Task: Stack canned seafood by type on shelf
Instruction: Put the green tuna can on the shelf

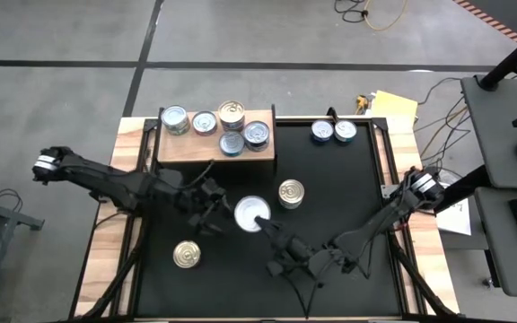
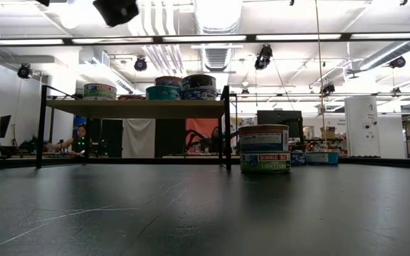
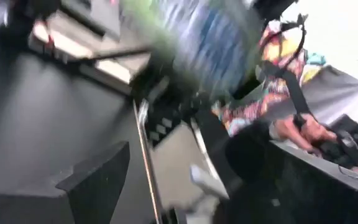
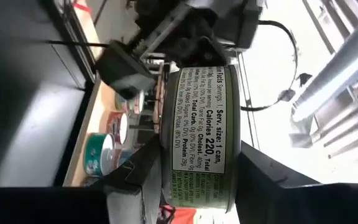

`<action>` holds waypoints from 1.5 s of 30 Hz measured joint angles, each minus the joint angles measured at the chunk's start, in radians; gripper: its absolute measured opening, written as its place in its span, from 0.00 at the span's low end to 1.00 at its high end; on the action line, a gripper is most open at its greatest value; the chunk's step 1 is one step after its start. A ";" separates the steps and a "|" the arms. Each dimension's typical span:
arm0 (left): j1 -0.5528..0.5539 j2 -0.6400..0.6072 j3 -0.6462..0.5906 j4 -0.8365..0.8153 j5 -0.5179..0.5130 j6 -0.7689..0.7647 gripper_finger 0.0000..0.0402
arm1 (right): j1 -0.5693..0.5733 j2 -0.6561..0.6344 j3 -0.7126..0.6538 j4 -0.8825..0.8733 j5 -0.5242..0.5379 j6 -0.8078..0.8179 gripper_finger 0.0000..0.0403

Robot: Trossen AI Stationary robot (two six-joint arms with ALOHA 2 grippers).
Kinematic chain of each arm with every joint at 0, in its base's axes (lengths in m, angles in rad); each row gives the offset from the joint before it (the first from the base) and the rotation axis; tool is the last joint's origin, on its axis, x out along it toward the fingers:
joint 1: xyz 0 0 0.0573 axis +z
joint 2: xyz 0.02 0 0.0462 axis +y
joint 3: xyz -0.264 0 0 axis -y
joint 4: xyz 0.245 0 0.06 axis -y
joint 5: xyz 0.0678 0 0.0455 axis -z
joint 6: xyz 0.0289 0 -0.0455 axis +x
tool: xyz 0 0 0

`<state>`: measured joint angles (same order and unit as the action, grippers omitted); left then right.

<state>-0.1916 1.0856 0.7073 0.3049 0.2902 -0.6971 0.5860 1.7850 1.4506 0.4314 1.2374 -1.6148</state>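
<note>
The wooden shelf stands at the table's far left and bears several cans, two of them stacked. My right gripper is shut on a silver-topped can with a green label, held above the table's middle. My left gripper stands open just left of that can, with nothing between its fingers. A gold-topped can stands on the table to the can's right. Another stands near the front left, and two blue-labelled cans at the far right. My right gripper pinches the can between its two fingers, one finger on each side of the curved wall. The fingers reach in level from the table's near right. The can stays upright, lifted clear of the table.
In the low view the gold-topped can shows as a stack of two to the right of the shelf. Wooden boards edge the black table on both sides. A person's hands show beyond the table.
</note>
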 joint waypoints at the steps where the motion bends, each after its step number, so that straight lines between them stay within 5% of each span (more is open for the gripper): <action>1: 0.021 -0.024 0.003 -0.056 0.035 -0.009 0.90 | -0.005 -0.004 0.000 0.001 0.000 0.001 0.35; 4: 0.046 -0.094 0.040 -0.239 -0.003 0.017 0.90 | -0.025 -0.009 -0.001 -0.013 -0.013 0.024 0.35; 13: -0.005 -0.203 0.350 -0.963 -0.495 0.270 0.90 | -0.143 -0.046 0.000 -0.108 -0.307 0.321 0.35; 18: -0.025 -0.227 0.465 -1.146 -0.662 0.421 0.90 | -0.262 -0.037 -0.001 -0.099 -0.565 0.525 0.35; 27: -0.025 -0.271 0.562 -1.333 -0.954 0.609 0.90 | -0.432 0.006 -0.001 -0.075 -0.767 0.782 0.35; 45: -0.025 -0.225 0.579 -1.345 -0.955 0.399 0.90 | -0.384 0.080 -0.002 -0.065 -0.773 0.680 0.35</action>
<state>-0.2161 0.8604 1.2866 -1.0396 -0.6650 -0.2977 0.2024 1.8648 1.4487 0.3663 0.4645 -0.9343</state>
